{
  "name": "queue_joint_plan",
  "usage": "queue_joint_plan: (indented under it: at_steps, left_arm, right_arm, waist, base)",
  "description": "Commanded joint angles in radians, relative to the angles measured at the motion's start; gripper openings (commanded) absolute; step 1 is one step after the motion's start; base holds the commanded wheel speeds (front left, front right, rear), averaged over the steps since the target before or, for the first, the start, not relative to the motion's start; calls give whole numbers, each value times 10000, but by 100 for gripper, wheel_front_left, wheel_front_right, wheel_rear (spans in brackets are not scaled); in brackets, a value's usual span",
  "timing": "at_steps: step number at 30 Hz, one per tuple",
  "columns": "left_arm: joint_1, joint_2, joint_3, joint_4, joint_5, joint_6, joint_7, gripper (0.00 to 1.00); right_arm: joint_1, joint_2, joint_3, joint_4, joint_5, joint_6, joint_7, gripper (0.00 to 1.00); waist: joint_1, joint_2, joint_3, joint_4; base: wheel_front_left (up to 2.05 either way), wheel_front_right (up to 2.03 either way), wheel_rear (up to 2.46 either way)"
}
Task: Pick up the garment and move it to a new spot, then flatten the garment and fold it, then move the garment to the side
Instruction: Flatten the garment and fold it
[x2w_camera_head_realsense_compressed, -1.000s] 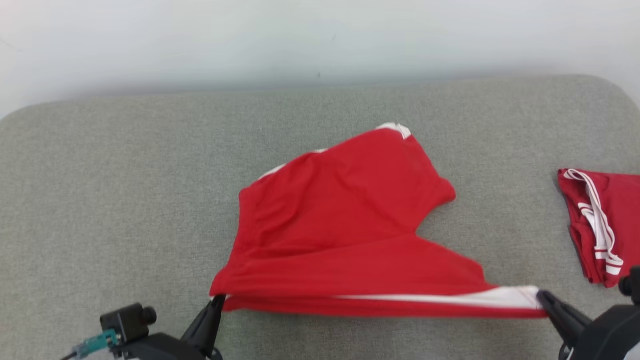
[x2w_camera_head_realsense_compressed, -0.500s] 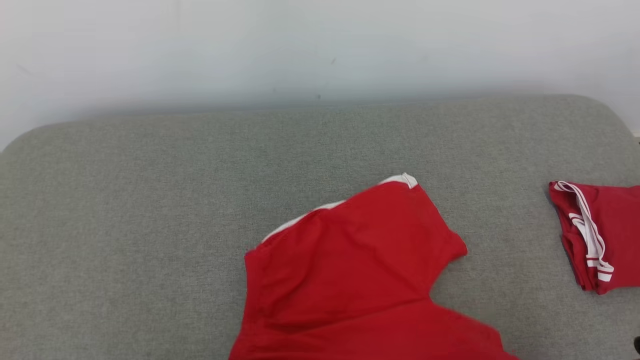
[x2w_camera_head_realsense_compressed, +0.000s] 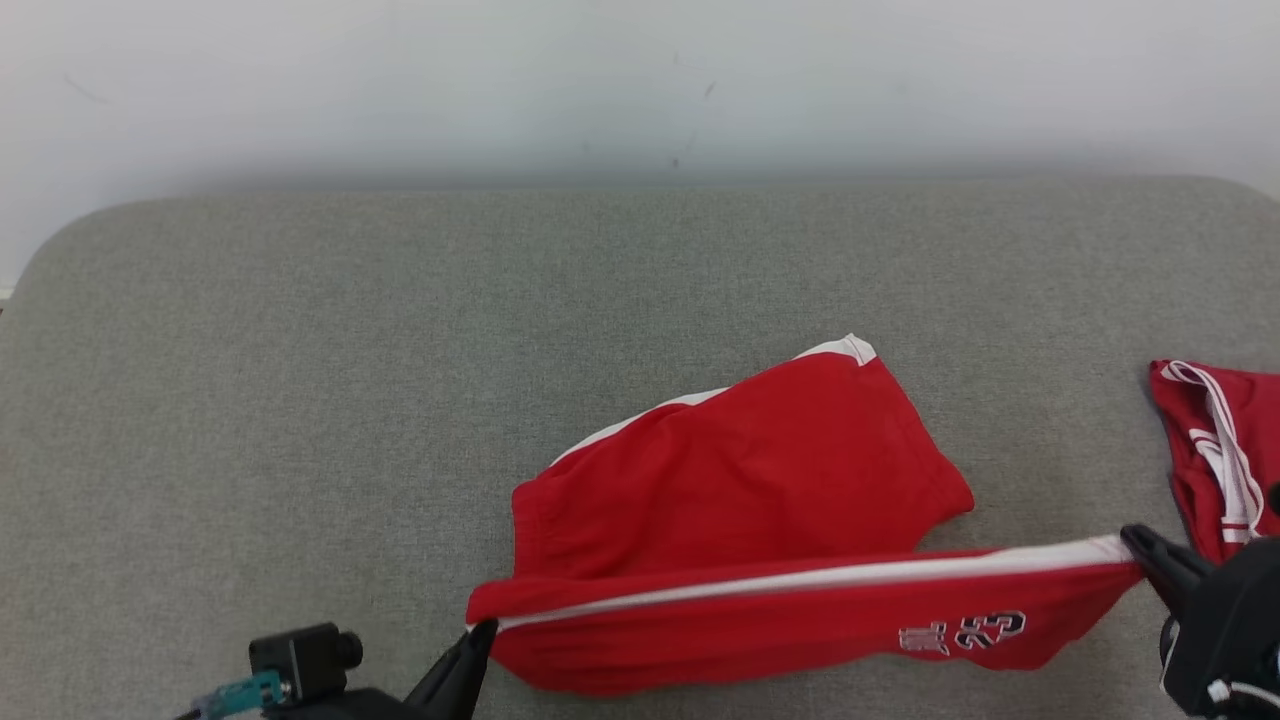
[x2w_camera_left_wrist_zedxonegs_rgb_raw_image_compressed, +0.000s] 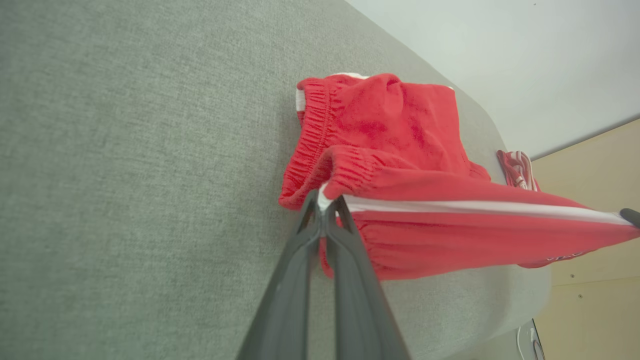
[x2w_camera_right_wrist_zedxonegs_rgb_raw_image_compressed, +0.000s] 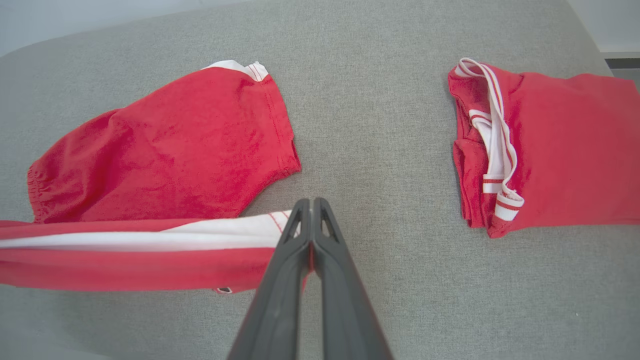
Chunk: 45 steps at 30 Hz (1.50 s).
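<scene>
Right now the left gripper (x2w_camera_head_realsense_compressed: 480, 635) pinches the shorts (x2w_camera_head_realsense_compressed: 740, 490) at the waistband and the right gripper (x2w_camera_head_realsense_compressed: 1135, 540) pinches the leg hem. Near half is lifted taut, far half lies on the cushion (x2w_camera_head_realsense_compressed: 300, 400). Best to carry both ends evenly over the far leg, no slack.

The shorts (x2w_camera_head_realsense_compressed: 760, 490) are folding over: the striped edge stretched from the left gripper (x2w_camera_head_realsense_compressed: 485, 628) to the right gripper (x2w_camera_head_realsense_compressed: 1133, 538) is lifting, with its underside turning outward (a printed number now showing).

The head camera looks down on the grey surface (x2w_camera_head_realsense_compressed: 300, 350). Both wrist cameras sit low and near. All views share the red shorts (x2w_camera_head_realsense_compressed: 760, 480).
</scene>
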Motion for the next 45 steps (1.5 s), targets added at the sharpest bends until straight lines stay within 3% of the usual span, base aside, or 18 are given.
queue_joint_plan:
  at_steps: [1,10,16,35,36,37,38,39,45]
  left_arm:
    - [-294,-36,77,60,-31,11,11,0]
    - [-2075,-561,-92,684,133,-77,99,0]
    - [-2996,-872,-122,1240,305,19,-15,0]
    - [-4693,-1562,-401,2200,711,202,-254,0]
    - [-4740,-1605,-413,2248,702,206,-267,0]
    - [-4778,-1637,-430,2289,688,190,-284,30]
    - [-4806,-1659,-436,2329,698,179,-338,56]
    - [-4812,-1681,-429,2370,703,184,-378,100]
    - [-4838,-1730,-410,2594,705,42,-699,100]
  right_arm:
    - [-413,-253,21,245,-84,-33,-122,0]
    - [-3096,-1560,1142,2582,-446,-31,-580,0]
    - [-4467,-2032,1745,3804,-508,-31,-1047,0]
    - [-7302,-2365,3088,7221,-1221,-31,-4103,0]
    - [-7382,-2355,3177,7374,-1268,-31,-4206,23]
    - [-7433,-2346,3218,7539,-1292,-31,-4293,100]
    - [-7489,-2313,3241,7687,-1336,-32,-4380,100]
    - [-7557,-2240,3246,7799,-1304,-32,-4463,100]
    - [-7747,-2118,3377,8195,-844,-32,-4744,100]
  waist:
    - [-1,-1,218,150]
    - [-1,-1,992,610]
    - [-1,-1,1519,843]
    - [-1,-1,2661,1376]
    - [-1,-1,2674,1389]
    - [-1,-1,2681,1400]
    - [-1,-1,2685,1409]
    - [-1,-1,2684,1413]
    - [-1,-1,2438,1373]
  base:
    - [0,0,0]
    - [0,0,0]
    - [0,0,0]
    - [0,0,0]
    - [0,0,0]
    - [0,0,0]
    - [0,0,0]
    - [0,0,0]
    - [0,0,0]
